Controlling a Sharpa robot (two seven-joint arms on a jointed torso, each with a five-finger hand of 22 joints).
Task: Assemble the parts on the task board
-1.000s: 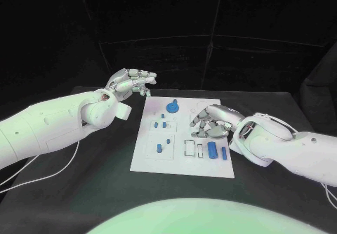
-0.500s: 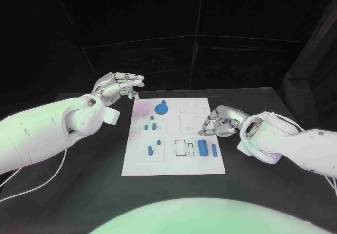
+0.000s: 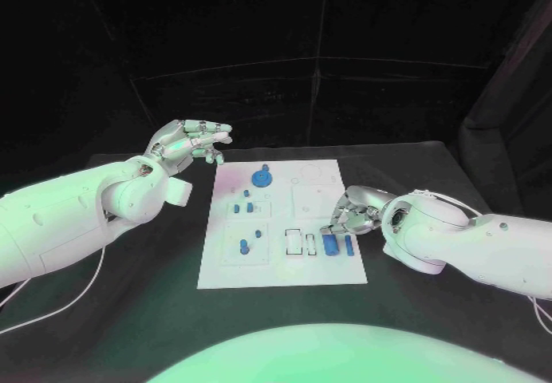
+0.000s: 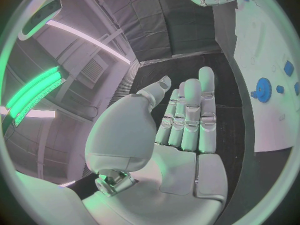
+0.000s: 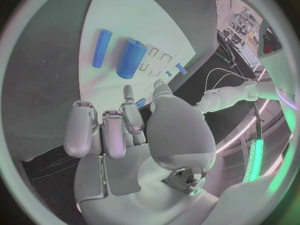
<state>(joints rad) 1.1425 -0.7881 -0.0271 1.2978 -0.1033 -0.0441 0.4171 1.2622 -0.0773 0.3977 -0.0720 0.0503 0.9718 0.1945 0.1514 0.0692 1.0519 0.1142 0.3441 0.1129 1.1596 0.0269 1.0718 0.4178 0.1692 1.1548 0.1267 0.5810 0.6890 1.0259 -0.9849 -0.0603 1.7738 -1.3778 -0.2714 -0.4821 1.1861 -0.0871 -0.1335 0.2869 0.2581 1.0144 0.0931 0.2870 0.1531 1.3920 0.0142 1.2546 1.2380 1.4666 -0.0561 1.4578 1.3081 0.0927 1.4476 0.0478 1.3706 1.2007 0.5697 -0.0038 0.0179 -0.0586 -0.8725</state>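
The white task board lies mid-table with blue parts on it: a gear at the far end, small pegs in the middle, and a thick cylinder beside a thin bar near its right edge. My right hand hovers at that edge just behind the cylinder and the bar, fingers curled in. A blue speck shows between thumb and finger; whether it is held is unclear. My left hand is raised off the board's far left corner, its fingers extended and empty.
Black table surrounds the board on all sides. Two empty rectangular slots lie left of the thick cylinder. The left arm's cable trails over the table's left side. Dark curtains close off the back.
The view has shifted. My right hand has moved from over the board's middle right to its right edge, nearer the cylinder. The left hand has stayed by the far corner.
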